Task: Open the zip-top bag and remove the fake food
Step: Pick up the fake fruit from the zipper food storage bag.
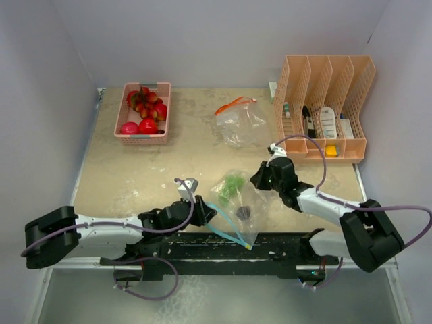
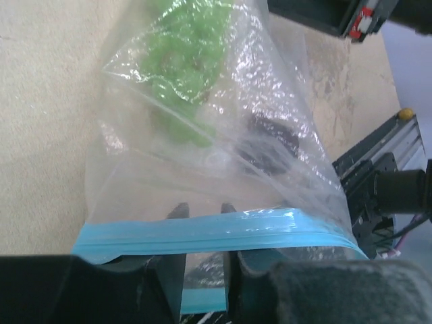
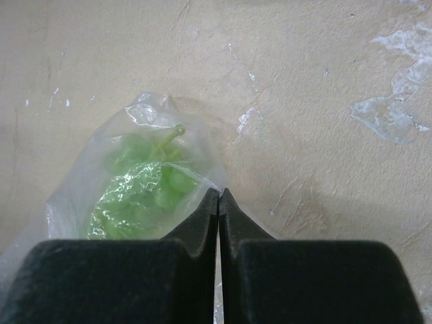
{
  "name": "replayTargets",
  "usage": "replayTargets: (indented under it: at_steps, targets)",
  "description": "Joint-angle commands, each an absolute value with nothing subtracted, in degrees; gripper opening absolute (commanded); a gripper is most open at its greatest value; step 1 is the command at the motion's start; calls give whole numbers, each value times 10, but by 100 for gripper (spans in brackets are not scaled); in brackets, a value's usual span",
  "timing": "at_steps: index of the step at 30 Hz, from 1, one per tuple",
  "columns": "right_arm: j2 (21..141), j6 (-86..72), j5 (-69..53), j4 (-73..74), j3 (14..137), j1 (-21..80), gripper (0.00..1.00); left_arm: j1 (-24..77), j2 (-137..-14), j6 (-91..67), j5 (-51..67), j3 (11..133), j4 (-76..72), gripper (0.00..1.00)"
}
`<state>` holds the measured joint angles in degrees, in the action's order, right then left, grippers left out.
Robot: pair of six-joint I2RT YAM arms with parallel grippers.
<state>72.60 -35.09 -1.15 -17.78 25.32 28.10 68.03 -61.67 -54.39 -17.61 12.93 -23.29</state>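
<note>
The clear zip-top bag (image 1: 236, 202) with a blue zip strip (image 2: 202, 229) lies near the table's front edge. Inside it are fake food pieces: a green grape bunch (image 2: 182, 61) and a dark piece (image 2: 273, 138). My left gripper (image 1: 206, 212) is at the bag's mouth. Its fingers (image 2: 179, 212) stand a little apart, and one blue lip drapes over them while another shows low in the gap. My right gripper (image 3: 219, 192) is shut on the bag's far film edge, beside the green bunch (image 3: 142, 189).
A pink basket (image 1: 143, 138) at the back left holds red toy fruits. A second clear bag (image 1: 239, 121) with an orange zip lies at the back centre. A peach desk organiser (image 1: 324, 108) stands at the back right. A black rail (image 1: 223, 246) runs along the near edge.
</note>
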Motion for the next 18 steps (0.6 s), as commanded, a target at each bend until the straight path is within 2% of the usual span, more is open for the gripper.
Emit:
replayTargets:
  at_steps: [1, 5, 13, 15, 18]
  targets:
    - [690, -368, -31, -231, 229, 280, 0, 683, -636, -538, -256, 164, -279, 36]
    - [649, -371, -34, -209, 227, 280, 0, 683, -678, -503, -269, 188, -306, 49]
    - [592, -359, -24, -150, 235, 280, 0, 683, -802, -434, -266, 283, -328, 56]
    - [583, -357, -23, -142, 233, 280, 0, 683, -822, -415, -271, 301, -317, 60]
    - [567, -357, -32, -108, 232, 280, 0, 684, -831, -414, -256, 309, -296, 58]
